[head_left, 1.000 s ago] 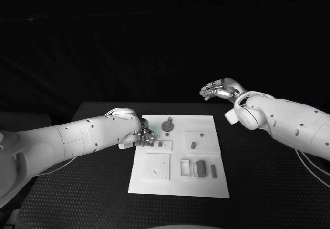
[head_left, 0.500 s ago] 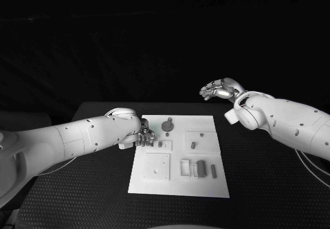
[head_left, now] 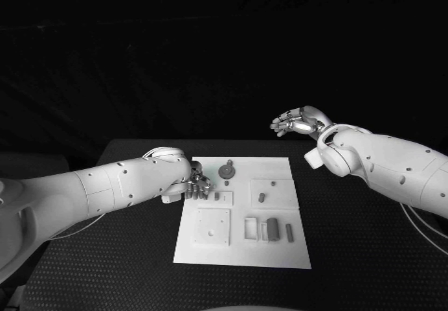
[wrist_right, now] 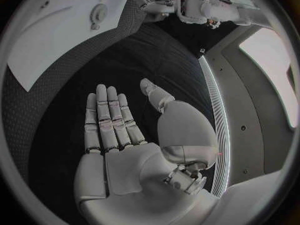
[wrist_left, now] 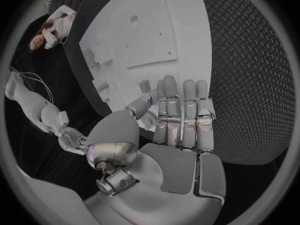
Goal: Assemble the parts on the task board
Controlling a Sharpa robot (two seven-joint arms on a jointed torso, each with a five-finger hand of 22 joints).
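While the left hand [head_left: 193, 186] hangs low over the left edge of the task board [head_left: 245, 256], the right hand [head_left: 299, 121] is raised well clear of the table beyond the board's far-right corner. The left wrist view shows the left hand with fingers [wrist_left: 181, 116] extended side by side and the thumb angled inward, nothing between them; the hand is released. The right wrist view shows the right hand [wrist_right: 125, 135] flat and spread, likewise holding nothing.

The parts lie across the board: a round part [head_left: 228, 171] near the far edge, a small peg [head_left: 263, 197] on the raised square plate at the right, a dark block [head_left: 272, 228] beside a rectangular frame near the middle, and a slim bar [head_left: 289, 230] just beside that block. A square plate [head_left: 213, 227] occupies the near-left area.

Hazards from this position:
- The left fingers stand just beside small pieces at the board's left edge. A descent without alignment is likely to knock a piece away rather than grasp it.
- Pressure on the edge may shift the board on the black table [head_left: 355, 246].
- The left forearm hides that edge from the head camera, so contact cannot be confirmed from above.
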